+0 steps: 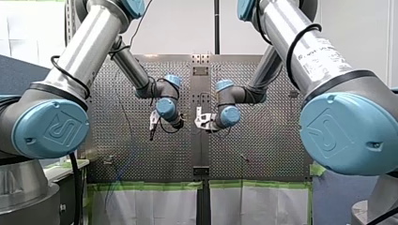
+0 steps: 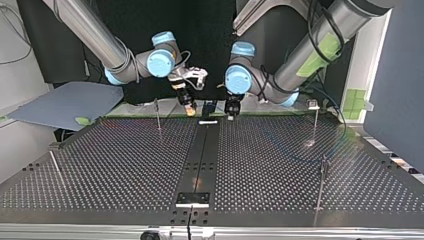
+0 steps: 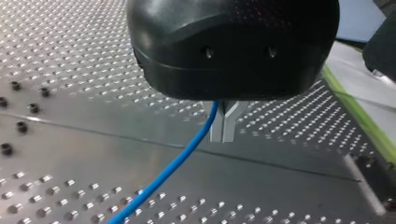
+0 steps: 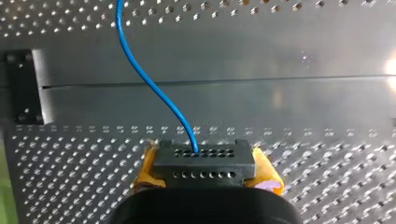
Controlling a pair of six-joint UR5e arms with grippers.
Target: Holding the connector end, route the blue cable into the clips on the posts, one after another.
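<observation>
Presently right end effector (image 4: 205, 171) clamps dark, hole-dotted rectangular connector (image 4: 204, 161) in yellow pads (image 4: 268, 171); thin blue cable (image 4: 149, 84) curves over perforated metal counter (image 4: 289, 102); left end effector (image 3: 223, 137): metal fingers (image 3: 229, 125) together, cable alongside.

The right gripper (image 2: 189, 109), showing yellow pads, is hanging over the far edge of the perforated table (image 2: 125, 160), just to the view's left of the dark centre strip (image 2: 200, 155). The left gripper (image 2: 231, 114) is pointing down just across that strip. Thin posts (image 2: 158, 115) are standing well apart on both halves, and a faint blue cable (image 2: 300, 152) is curving across the right half.
</observation>
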